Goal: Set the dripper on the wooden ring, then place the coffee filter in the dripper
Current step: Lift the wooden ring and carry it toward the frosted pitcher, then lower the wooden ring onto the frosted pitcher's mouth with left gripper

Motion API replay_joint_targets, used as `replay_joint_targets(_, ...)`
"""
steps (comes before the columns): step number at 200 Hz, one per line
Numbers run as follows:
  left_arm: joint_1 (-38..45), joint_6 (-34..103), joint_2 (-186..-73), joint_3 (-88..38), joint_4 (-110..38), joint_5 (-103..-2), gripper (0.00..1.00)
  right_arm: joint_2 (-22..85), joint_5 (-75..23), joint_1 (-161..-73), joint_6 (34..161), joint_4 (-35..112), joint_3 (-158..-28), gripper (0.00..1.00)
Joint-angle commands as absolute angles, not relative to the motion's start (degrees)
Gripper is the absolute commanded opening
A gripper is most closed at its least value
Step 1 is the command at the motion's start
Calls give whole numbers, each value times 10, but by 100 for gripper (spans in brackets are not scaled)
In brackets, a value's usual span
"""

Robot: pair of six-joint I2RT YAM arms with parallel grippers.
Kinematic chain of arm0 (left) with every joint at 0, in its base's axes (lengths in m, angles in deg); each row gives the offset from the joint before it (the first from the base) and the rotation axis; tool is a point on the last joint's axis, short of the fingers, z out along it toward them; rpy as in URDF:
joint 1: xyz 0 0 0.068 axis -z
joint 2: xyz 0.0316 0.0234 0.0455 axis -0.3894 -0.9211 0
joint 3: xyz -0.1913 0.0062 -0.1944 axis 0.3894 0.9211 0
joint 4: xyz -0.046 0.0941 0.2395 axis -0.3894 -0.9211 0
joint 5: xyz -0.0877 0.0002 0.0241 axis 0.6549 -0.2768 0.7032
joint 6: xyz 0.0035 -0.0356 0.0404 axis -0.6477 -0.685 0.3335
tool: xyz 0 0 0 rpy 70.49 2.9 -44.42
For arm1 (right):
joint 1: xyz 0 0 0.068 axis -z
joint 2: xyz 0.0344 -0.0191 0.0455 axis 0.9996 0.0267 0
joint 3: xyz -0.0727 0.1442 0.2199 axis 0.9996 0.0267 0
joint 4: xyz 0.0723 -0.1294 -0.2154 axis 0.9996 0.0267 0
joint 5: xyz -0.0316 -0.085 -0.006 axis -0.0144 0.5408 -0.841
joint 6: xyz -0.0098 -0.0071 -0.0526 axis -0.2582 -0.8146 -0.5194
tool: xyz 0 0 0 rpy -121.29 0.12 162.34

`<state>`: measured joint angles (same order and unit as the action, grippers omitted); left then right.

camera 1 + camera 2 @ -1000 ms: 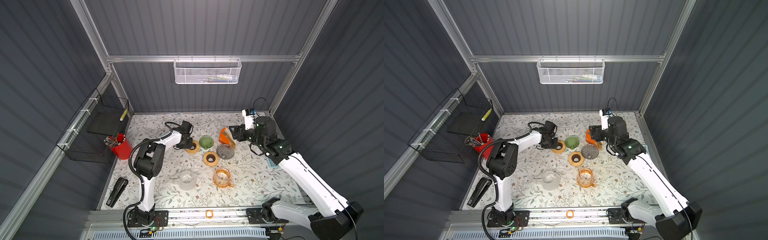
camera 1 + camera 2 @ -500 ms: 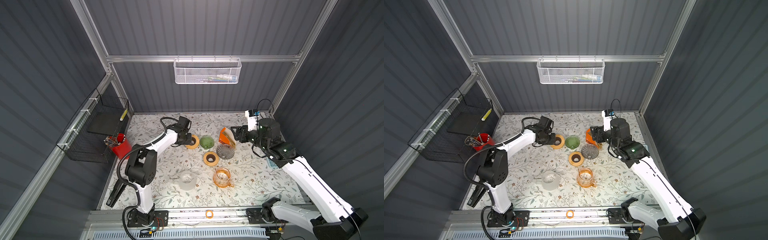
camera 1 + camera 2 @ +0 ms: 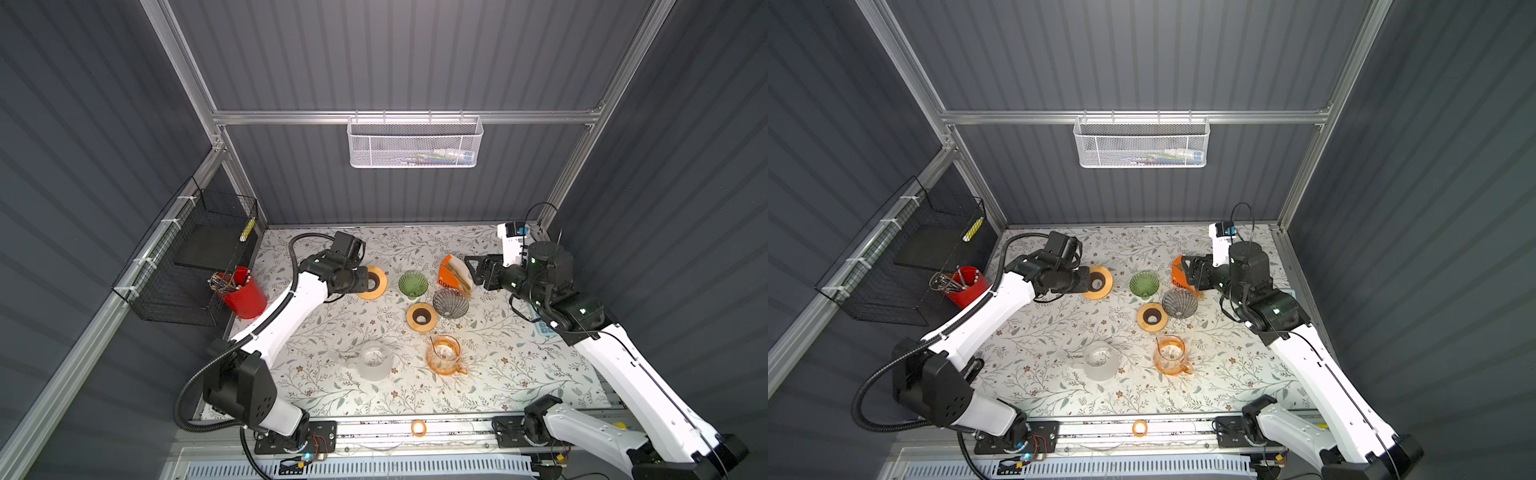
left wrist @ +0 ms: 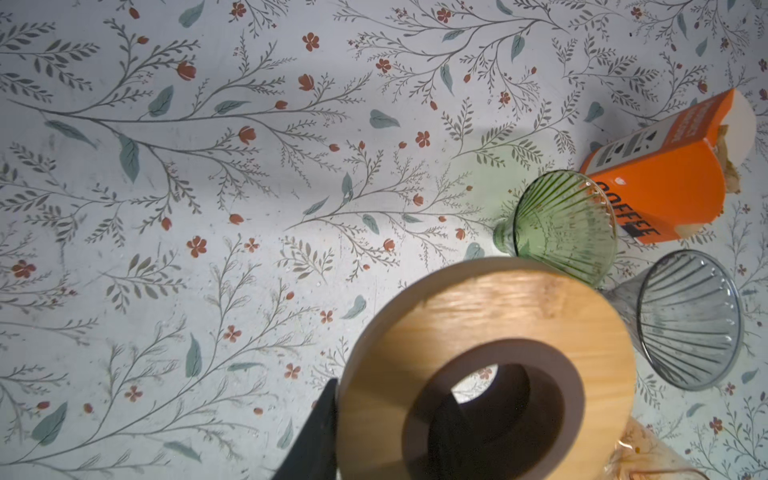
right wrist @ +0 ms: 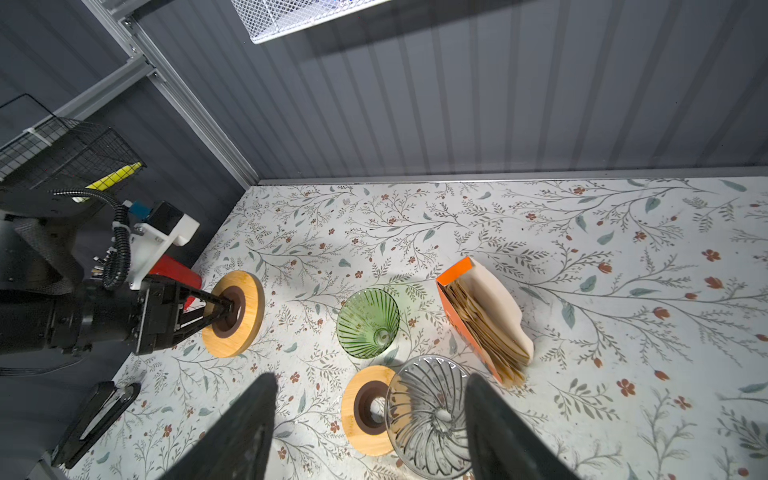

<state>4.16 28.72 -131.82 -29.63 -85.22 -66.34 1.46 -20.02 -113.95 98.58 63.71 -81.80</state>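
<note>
Brown paper coffee filters (image 5: 482, 320) stand packed in an open orange box (image 3: 451, 274) at the back right of the table. A green glass dripper (image 3: 412, 284) (image 5: 368, 322) sits just left of the box. In front of the box a grey glass dripper (image 3: 450, 303) (image 5: 432, 411) leans on a wooden ring (image 3: 421, 318). My right gripper (image 3: 473, 270) (image 5: 370, 432) hovers open beside the box, holding nothing. My left gripper (image 3: 368, 282) (image 4: 386, 436) is shut on a second wooden ring (image 4: 486, 353) (image 5: 235, 313), one finger through its hole, left of the green dripper.
A frosted glass server (image 3: 375, 364) and an orange glass server (image 3: 445, 355) stand nearer the front. A red cup of utensils (image 3: 243, 291) and a black wire basket (image 3: 195, 257) are at the left wall. A black stapler (image 5: 95, 415) lies front left.
My left arm has swung its elbow out and carried the wooden ring slightly back and left. The right wrist has drifted a little right. Both grips are unchanged.
</note>
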Motion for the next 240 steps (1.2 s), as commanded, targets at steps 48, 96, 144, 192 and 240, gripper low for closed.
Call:
replay_joint_targets(48,86,261,-1209,-275,-987,-649,23,-8,-232,-1138,1000,637,-793,71)
replay_joint_targets(96,149,213,-1181,-266,-1058,-629,24,-4,-250,-1144,1013,631,-781,70)
replay_joint_targets(144,180,174,-1148,-204,-1047,-608,24,0,-247,-1152,1015,628,-786,69)
replay_joint_targets(192,210,160,-1165,-174,-1010,-614,25,7,-244,-1157,1015,632,-796,69)
replay_joint_targets(240,215,143,-1173,-128,-954,-609,25,9,-242,-1160,1015,633,-795,69)
